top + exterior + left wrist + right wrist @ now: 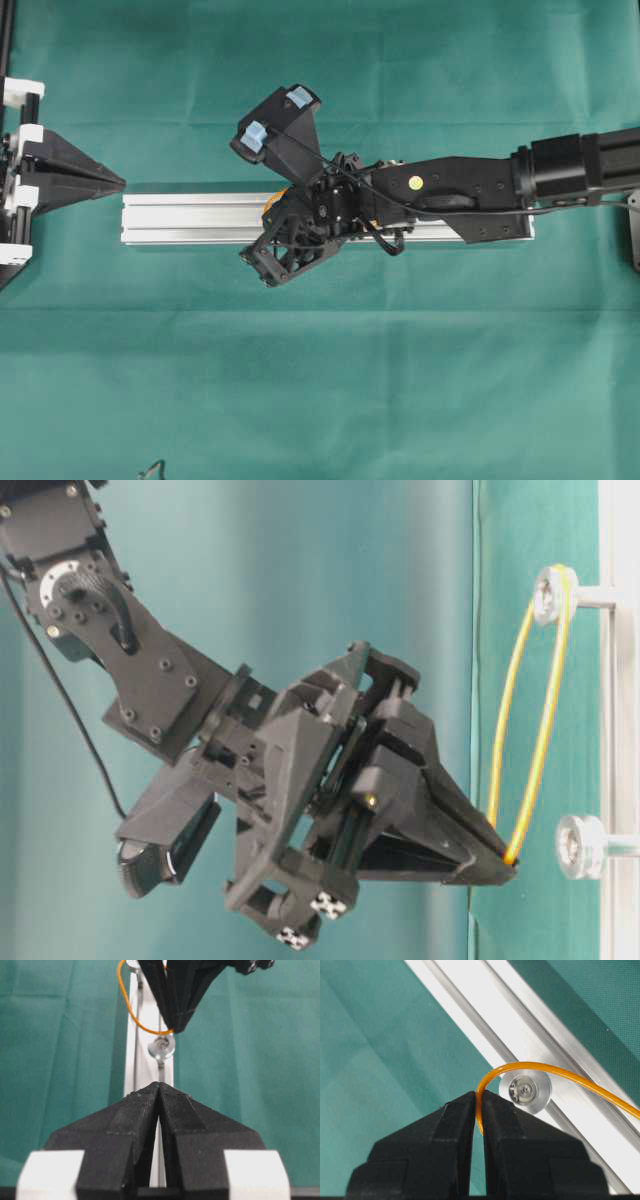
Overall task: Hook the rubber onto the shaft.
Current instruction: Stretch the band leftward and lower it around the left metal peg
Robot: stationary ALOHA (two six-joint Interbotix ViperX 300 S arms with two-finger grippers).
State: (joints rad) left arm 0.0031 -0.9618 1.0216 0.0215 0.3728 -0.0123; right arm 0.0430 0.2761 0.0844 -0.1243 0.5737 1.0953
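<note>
We see the right gripper [479, 1110] pinching the thin, stretchy orange rubber band [560, 1074] at the steel shaft's [525, 1091] eight o'clock, a light, slippery loop best nipped at its free bend, while the left gripper [159, 1091] rests pressed together.

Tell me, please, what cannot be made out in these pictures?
- Overhead view: the thin orange rubber band and both metal shafts are mostly hidden under the right gripper.
- Right wrist view: the band runs off the right edge.
- Left wrist view: the far shaft is cut off by the top edge.

Bright, even light, soft shadows; close wrist-view foregrounds slightly blurred
</note>
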